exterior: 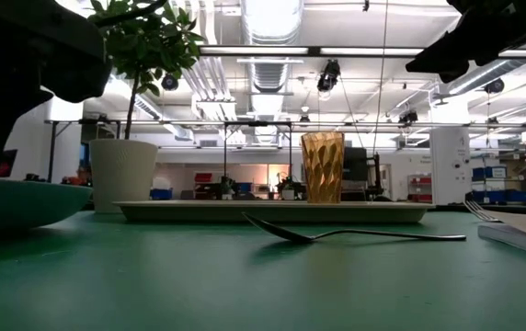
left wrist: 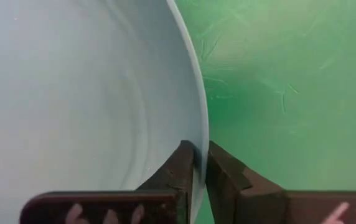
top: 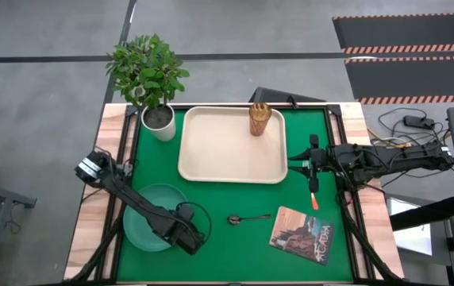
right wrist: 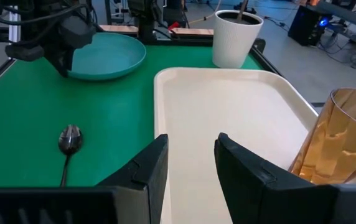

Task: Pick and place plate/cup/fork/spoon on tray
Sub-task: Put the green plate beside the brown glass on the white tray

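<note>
My left arm reaches low over the tabletop in front of the tray, its end effector clenched on the plate rim. The right arm stretches in from the tray's right side, its end effector released, hanging at the tray's right edge. The cup stands upright in the tray's far right corner. The spoon lies before the tray, lengthwise along its front edge. The fork lies just right of the tray, handle pointing away from it toward the front.
</note>
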